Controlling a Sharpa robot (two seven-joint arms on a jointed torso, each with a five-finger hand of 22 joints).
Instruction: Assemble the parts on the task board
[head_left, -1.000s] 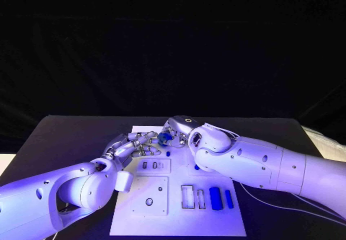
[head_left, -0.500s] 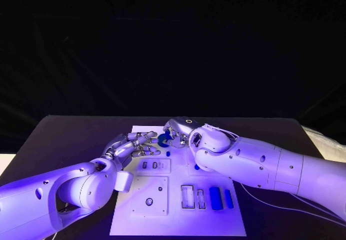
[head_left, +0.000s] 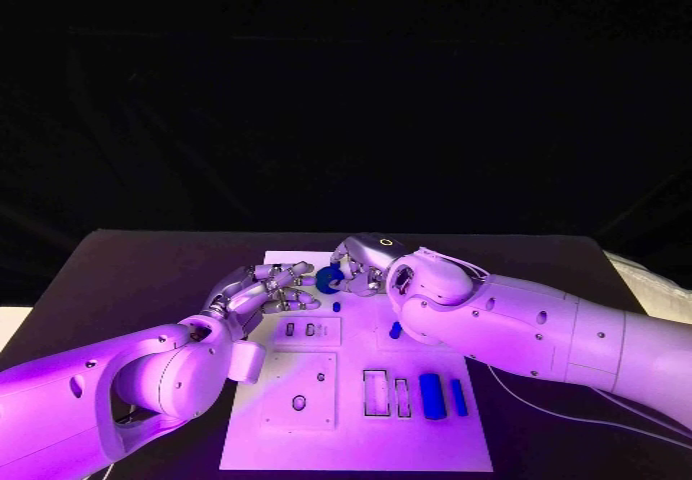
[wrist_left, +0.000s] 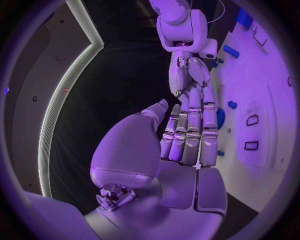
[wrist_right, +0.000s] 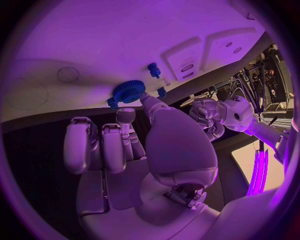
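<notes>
Two hands meet | R wrist: right hand (wrist_right: 134, 145) touches blue gear (wrist_right: 129, 91)

The head camera looks down from above and behind both arms onto the task board (head_left: 361, 400), while the 2 wrist cameras sit close behind the left hand (wrist_left: 190, 135) and right hand (wrist_right: 134, 145), all 3 sharing the board's far end around the blue gear (wrist_right: 129, 91).

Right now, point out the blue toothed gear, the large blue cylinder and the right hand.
Blue toothed gear (wrist_right: 129, 90), right wrist view, toothed rim.
Large blue cylinder (head_left: 431, 395), head view, mid-body.
Right hand (head_left: 361, 262), head view, back of the hand.
</notes>
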